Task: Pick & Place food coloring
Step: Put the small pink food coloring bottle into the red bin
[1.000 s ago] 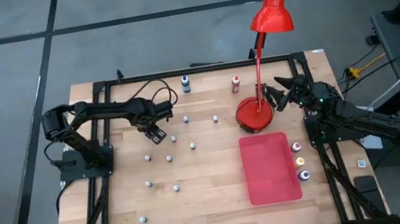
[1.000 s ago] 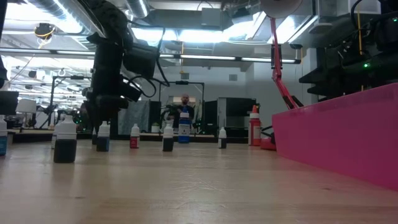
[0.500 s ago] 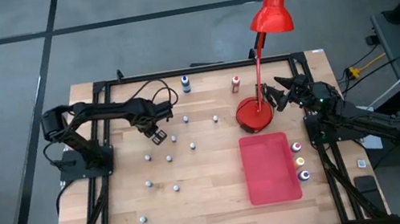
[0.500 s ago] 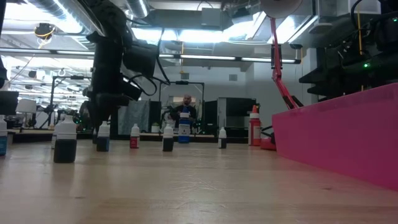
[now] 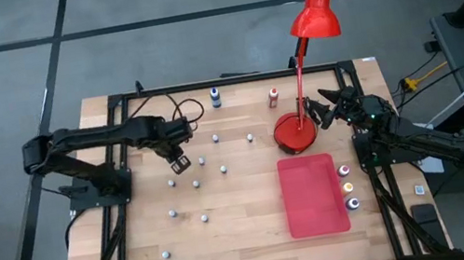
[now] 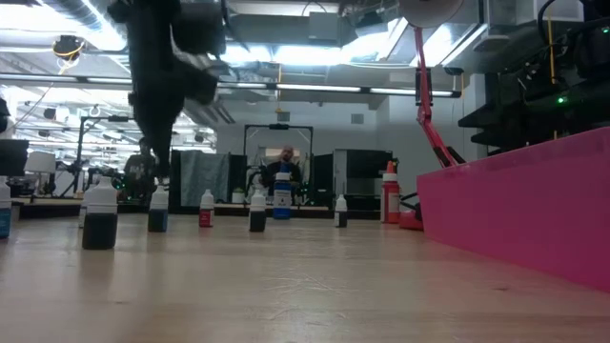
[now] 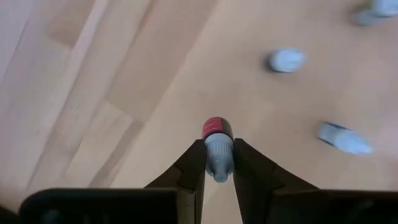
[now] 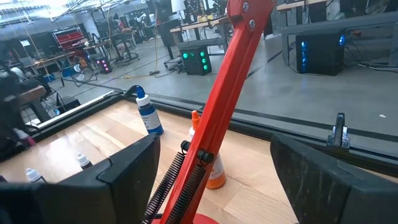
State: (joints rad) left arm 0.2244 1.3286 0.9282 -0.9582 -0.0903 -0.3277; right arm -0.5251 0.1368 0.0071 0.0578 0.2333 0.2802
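My left gripper hangs over the left-middle of the table, shut on a tiny red-bodied food coloring bottle with a pale cap. In the low view it is raised above the standing bottles. Several small whitish bottles stand scattered on the wood. Three coloured ones stand right of the red mat. A blue bottle and a red one stand near the far edge. My right gripper waits open beside the lamp's arm. My left gripper pinches the bottle by its pale cap between the two fingers, coming from above and pointing down. The red body hangs below the fingertips, lifted clear of the table.
A red desk lamp stands with its round base just beyond the mat, its head reaching past the far edge. A black frame borders the table. Bare wood lies near the front edge. A person shows far behind the table.
My left gripper has risen and drifted a little toward the table's near-left, its arm stretching out flatter. The bottles standing on the table have stayed where they were.
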